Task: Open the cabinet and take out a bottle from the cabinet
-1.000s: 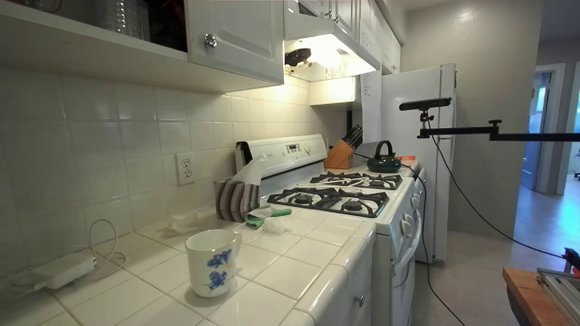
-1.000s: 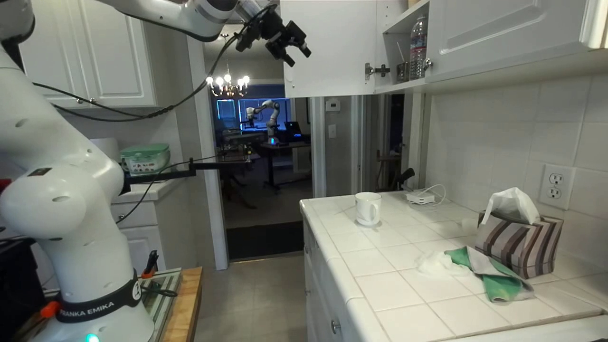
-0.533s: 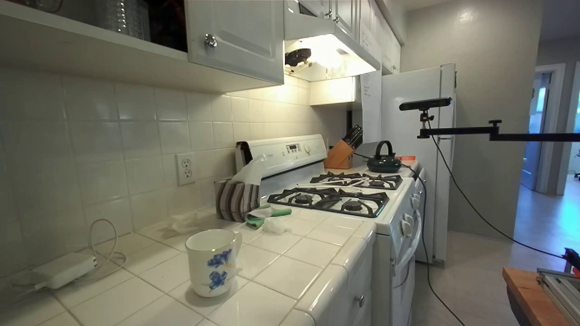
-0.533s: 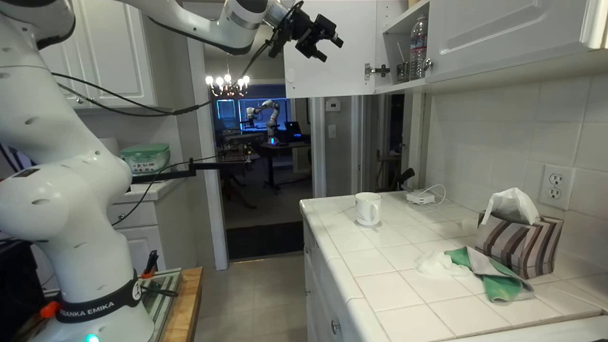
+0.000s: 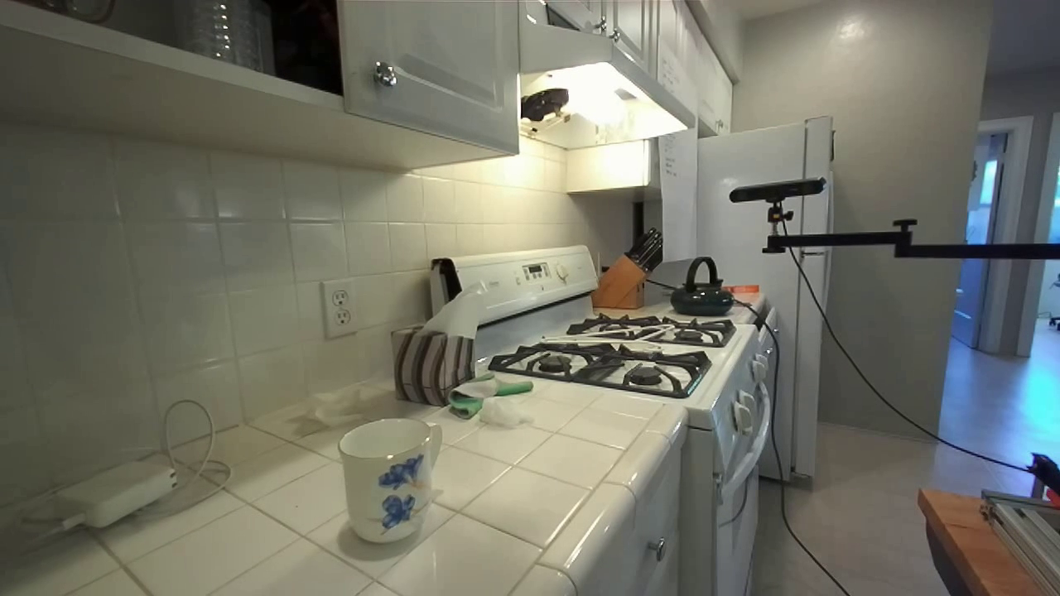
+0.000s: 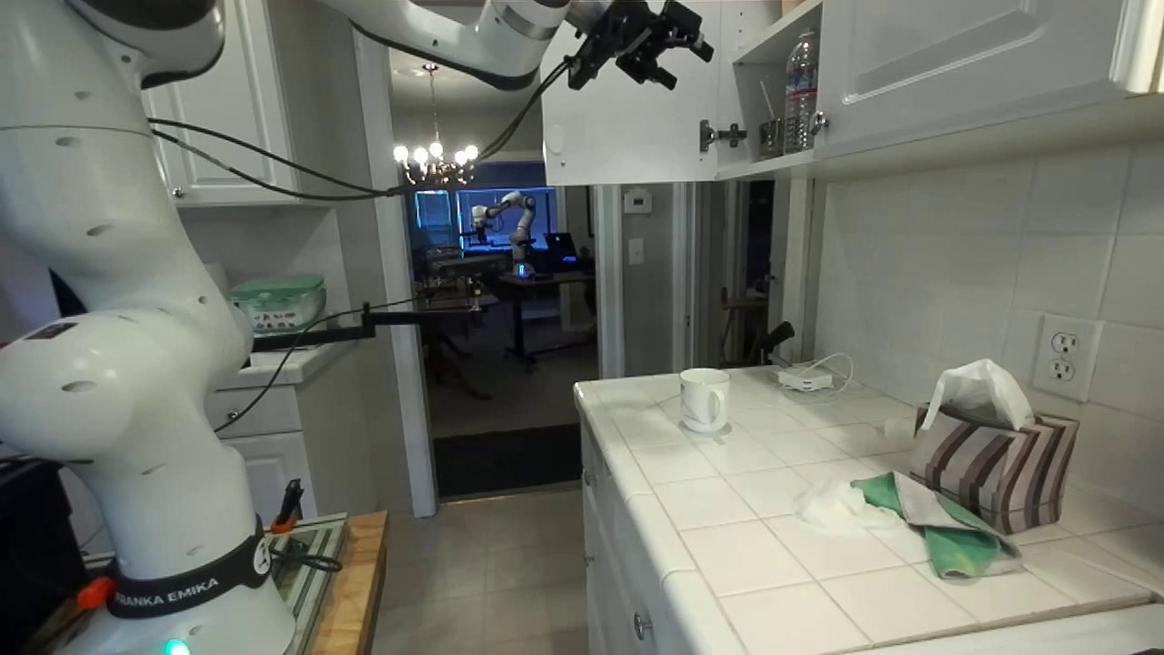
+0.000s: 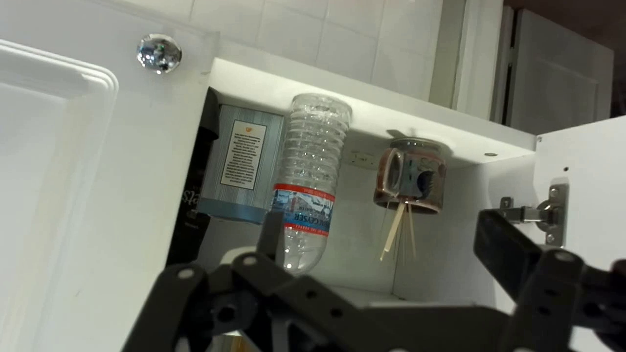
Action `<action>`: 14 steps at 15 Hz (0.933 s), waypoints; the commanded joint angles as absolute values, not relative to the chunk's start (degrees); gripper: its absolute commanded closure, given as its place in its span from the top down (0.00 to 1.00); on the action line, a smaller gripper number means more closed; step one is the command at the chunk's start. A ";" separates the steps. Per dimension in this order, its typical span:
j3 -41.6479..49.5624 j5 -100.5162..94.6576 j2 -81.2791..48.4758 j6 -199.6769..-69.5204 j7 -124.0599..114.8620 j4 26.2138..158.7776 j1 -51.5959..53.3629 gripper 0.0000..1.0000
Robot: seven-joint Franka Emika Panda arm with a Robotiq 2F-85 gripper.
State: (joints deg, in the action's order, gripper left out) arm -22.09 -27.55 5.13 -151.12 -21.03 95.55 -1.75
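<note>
Franka arm (image 6: 127,364) and Robotiq gripper (image 6: 688,65) have shifted closer to the open white wall cabinet (image 6: 891,100) since 0.5 s ago. Clear and ribbed, with a blue-and-red GEYSER label (image 7: 302,210), the water bottle (image 7: 315,151) stands upright inside. Forearm (image 6: 455,36) reaching out high, 2 fingers (image 7: 503,244) spread wide.

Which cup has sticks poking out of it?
The brownish cup inside the open cabinet, beside the clear bottle, has sticks. The white cup with blue flowers, on the counter, shows none.
</note>
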 commanded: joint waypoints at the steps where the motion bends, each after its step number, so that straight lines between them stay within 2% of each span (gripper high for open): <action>1: -18.20 -27.63 3.57 -151.30 -20.93 93.68 2.19 1.00; 5: -16.48 -27.24 0.63 -151.68 -20.53 89.93 4.25 1.00; 9: -17.74 -31.18 -1.48 -143.10 -24.19 85.39 2.41 1.00; 14: -11.98 -29.00 -8.07 -135.68 -21.87 74.79 6.69 1.00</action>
